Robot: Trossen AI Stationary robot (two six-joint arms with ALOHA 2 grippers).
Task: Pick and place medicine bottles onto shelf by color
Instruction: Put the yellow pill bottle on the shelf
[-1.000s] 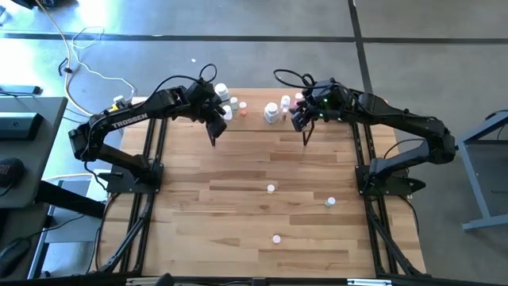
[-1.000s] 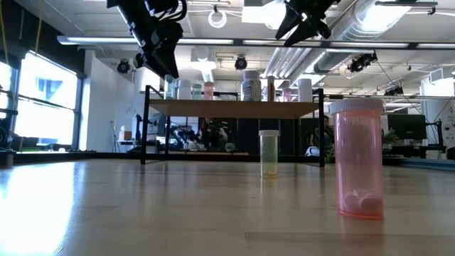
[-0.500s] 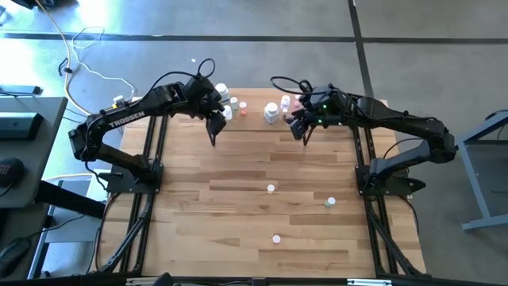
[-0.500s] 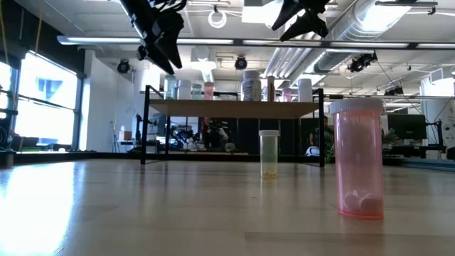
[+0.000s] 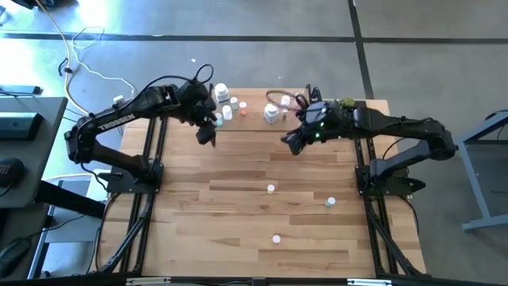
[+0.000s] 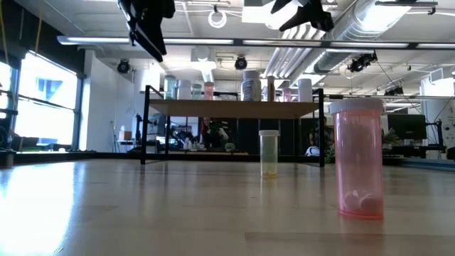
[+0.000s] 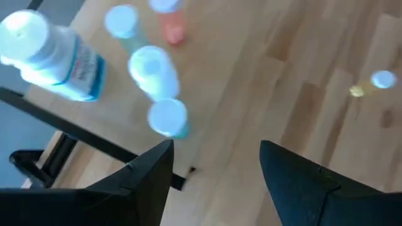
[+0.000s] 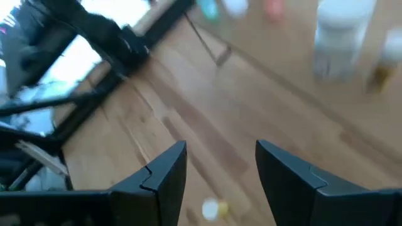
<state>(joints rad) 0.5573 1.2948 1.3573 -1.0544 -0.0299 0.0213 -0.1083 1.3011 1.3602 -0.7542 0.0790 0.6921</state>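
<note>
The shelf [image 5: 262, 102] stands at the table's far edge with several medicine bottles on it, among them a large white one [image 7: 53, 53] and a green-capped one [image 7: 166, 118]. Three more bottles stand on the table: a yellow one [image 5: 271, 188], a pink one [image 6: 359, 160] and one near the right [image 5: 329, 202]. My left gripper [image 5: 208, 137] hangs open and empty in the air just in front of the shelf's left end. My right gripper [image 5: 287, 144] hangs open and empty in front of the shelf's right part. Both show at the top of the low view, left [image 6: 146, 28] and right [image 6: 302, 13].
The arms' black bases stand at the table's left [image 5: 127, 171] and right [image 5: 385, 179] edges. Bare planks [image 5: 238, 159] lie between the shelf and the three loose bottles. Cables lie on the floor beyond the table's far left.
My left gripper has risen and gone a little toward the table's left edge, along the shelf front. My right gripper has gone toward the table's near edge, kept about the same height and tipped to a flatter slant. Both have stayed open and empty. No bottle has moved.
</note>
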